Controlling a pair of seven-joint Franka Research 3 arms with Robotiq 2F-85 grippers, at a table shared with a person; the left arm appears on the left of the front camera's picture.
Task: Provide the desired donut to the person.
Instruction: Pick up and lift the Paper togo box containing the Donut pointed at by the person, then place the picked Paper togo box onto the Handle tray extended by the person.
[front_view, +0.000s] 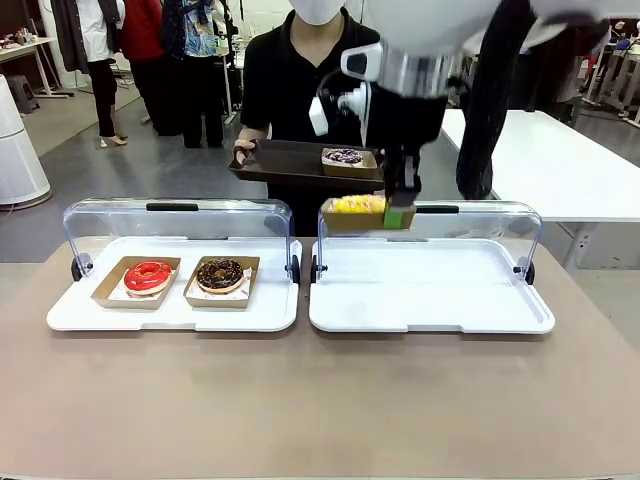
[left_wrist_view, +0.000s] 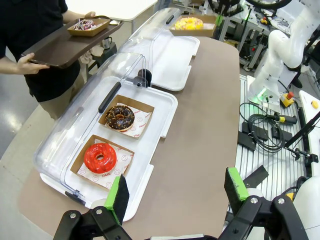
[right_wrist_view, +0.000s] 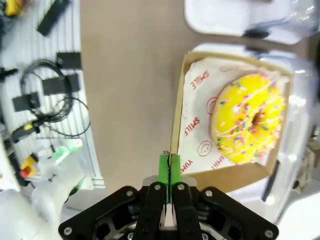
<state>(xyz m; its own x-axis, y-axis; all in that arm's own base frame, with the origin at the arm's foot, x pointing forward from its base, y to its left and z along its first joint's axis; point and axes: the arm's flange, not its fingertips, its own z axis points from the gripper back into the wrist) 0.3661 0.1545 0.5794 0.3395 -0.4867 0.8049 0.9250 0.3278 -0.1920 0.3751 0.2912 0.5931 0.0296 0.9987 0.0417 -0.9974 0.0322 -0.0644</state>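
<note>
A yellow donut is showing white icing lines and many-coloured sprinkles, lying on white paper printed with red lettering in a tan cardboard box. The right gripper is showing black fingers with bright green pads; the left gripper is wearing the same black and green. The red-glazed donut and the chocolate donut, flecked with pale sprinkles, are sitting in brown boxes on a white tray under a clear lid with a black handle. The person is wearing a black shirt and holding a dark brown tray bearing a purple-iced donut. The table is looking greyish brown.
</note>
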